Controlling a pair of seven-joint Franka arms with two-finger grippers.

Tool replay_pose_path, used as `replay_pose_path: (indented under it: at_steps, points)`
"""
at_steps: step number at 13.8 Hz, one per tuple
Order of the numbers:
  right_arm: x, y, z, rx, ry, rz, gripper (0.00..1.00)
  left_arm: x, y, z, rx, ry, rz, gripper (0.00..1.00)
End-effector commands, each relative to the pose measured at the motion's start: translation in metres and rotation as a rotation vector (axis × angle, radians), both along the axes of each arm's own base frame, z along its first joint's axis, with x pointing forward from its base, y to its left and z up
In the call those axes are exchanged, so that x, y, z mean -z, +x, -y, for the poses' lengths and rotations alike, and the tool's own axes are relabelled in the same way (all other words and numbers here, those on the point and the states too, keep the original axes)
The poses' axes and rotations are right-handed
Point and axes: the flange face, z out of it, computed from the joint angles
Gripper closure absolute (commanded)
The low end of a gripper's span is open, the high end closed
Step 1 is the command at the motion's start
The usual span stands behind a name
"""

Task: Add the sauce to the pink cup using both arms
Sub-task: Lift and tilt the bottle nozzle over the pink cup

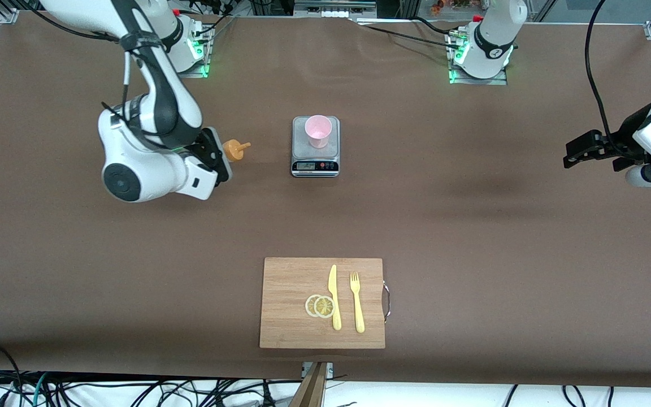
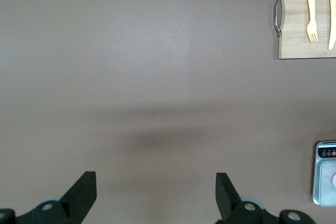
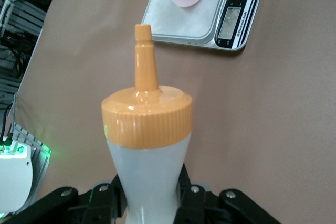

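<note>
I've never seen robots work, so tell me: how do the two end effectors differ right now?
The right end effector is shut on a squeeze bottle with its orange cap pointing toward the pink cup on the scale. The left end effector is open, holds nothing and waits over bare table at its own end. Both are black and two-fingered.

Squeeze bottle (image 3: 147, 150) base hidden within right gripper (image 3: 149, 195); scale (image 2: 326, 172) edge-cropped.
</note>
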Motion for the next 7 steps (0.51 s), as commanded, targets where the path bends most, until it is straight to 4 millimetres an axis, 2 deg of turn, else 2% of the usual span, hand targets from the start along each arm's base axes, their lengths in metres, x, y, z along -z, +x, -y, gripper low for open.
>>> replay_pose_path:
  at_steps: [1,4,7]
  points:
    - [-0.018,-0.01,-0.028,-0.002,-0.089,0.036,0.89,-0.005,0.001,0.001,0.016,-0.027,-0.004,0.0]
    - [-0.022,-0.021,-0.058,0.014,-0.163,0.06,0.89,-0.005,0.001,0.001,0.016,-0.027,-0.004,0.0]
    - [-0.021,-0.039,-0.093,0.016,-0.23,0.08,0.89,-0.005,0.001,0.001,0.016,-0.027,-0.004,0.0]
